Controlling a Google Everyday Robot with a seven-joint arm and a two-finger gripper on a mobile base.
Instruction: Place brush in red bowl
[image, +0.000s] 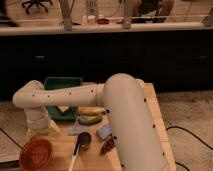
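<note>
Brush lying free on the wooden desk, slanting from the lower edge of the view up toward the small metal cup, the upper end touching or just beside that cup. Red bowl sitting at the front left corner of the desk, near the brush but apart from it. Pincer hanging low at the end of the white arm, just above and behind the bowl, well to the left of the brush; cannot tell its state, being hidden under the wrist. Green tray standing behind the arm. Banana and a green fruit lying between tray and cup. Blue thing and brown piece resting right of the cup.
</note>
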